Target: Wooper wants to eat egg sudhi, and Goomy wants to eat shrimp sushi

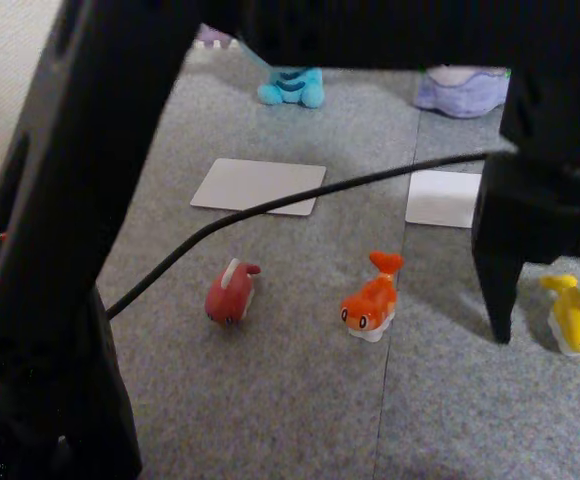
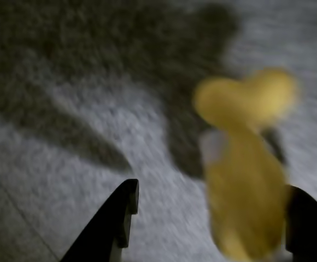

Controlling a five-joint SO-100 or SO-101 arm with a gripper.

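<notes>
In the wrist view the black two-finger gripper (image 2: 210,218) is open around the small yellow fish-shaped toy, the egg sudhi (image 2: 246,185), not yet closed on it. I judge the grasp is the step now: close, lift, carry it to the white card (image 1: 258,186) before the light blue plush Wooper (image 1: 292,86) at the carpet's far edge.

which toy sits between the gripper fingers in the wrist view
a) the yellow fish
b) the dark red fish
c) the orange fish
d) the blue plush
a: the wrist view shows the yellow fish lying between the open gripper fingers, nearer the right one and not yet clamped; the orange fish and dark red fish sit apart on the carpet.
</notes>
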